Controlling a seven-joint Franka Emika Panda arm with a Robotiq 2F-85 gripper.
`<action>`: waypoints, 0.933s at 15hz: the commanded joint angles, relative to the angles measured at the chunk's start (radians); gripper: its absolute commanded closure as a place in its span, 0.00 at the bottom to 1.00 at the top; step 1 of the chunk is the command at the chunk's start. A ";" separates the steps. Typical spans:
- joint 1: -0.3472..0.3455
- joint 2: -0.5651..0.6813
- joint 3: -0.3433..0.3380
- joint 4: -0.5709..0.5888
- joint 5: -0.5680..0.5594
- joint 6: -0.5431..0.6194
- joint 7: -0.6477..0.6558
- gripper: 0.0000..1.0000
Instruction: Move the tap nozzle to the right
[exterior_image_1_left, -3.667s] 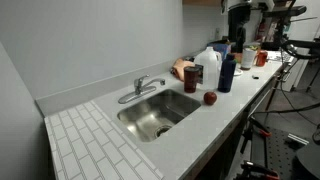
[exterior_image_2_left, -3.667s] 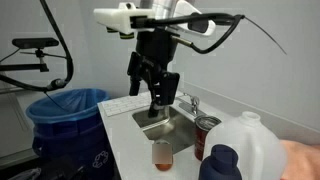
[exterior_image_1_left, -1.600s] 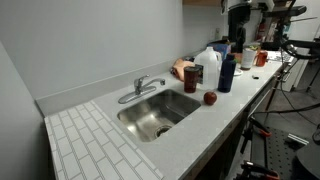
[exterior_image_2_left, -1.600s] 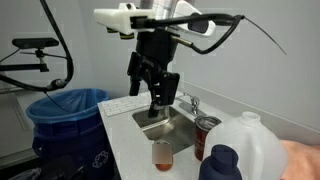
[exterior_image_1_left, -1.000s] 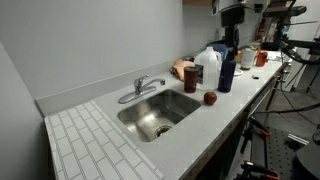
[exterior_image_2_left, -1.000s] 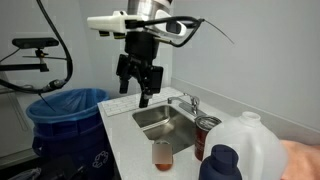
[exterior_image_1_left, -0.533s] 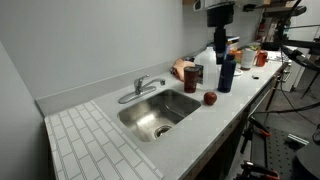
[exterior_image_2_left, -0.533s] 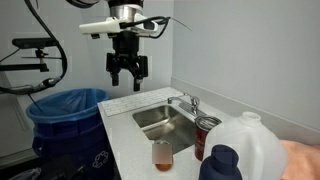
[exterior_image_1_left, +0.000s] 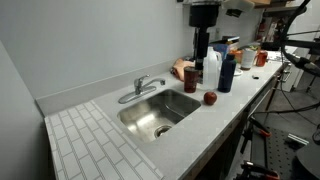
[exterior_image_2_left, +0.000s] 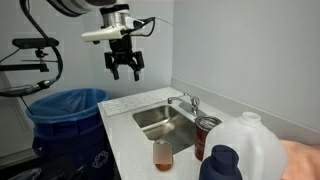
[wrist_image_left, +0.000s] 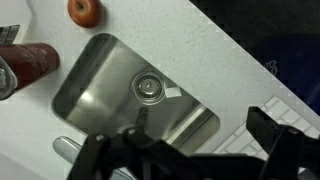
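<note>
The tap nozzle (exterior_image_1_left: 136, 91) is a slim chrome spout on a small lever base at the back edge of the steel sink (exterior_image_1_left: 158, 112); it reaches out over the basin. It also shows in the other exterior view (exterior_image_2_left: 186, 101). In the wrist view only a shiny bit of it (wrist_image_left: 68, 148) shows at the lower left, mostly hidden behind my fingers. My gripper (exterior_image_2_left: 125, 67) is open and empty, high in the air, well above and to the side of the sink. It shows dark against the sink and tiles and fills the wrist view's lower edge (wrist_image_left: 190, 160).
An apple (exterior_image_1_left: 210, 98), a red can (exterior_image_1_left: 190, 78), a white jug (exterior_image_1_left: 208, 68) and a blue bottle (exterior_image_1_left: 227, 72) stand beside the sink. A tiled drainboard (exterior_image_1_left: 95, 140) lies on its other side. A blue bin (exterior_image_2_left: 68, 108) stands past the counter's end.
My gripper has swung sideways, staying at about the same height. The nozzle has not moved.
</note>
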 joint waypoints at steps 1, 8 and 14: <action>0.007 0.007 -0.006 0.002 -0.002 0.004 0.001 0.00; 0.001 0.038 -0.002 0.031 -0.011 0.004 0.018 0.00; 0.001 0.186 0.012 0.196 -0.015 -0.004 0.057 0.00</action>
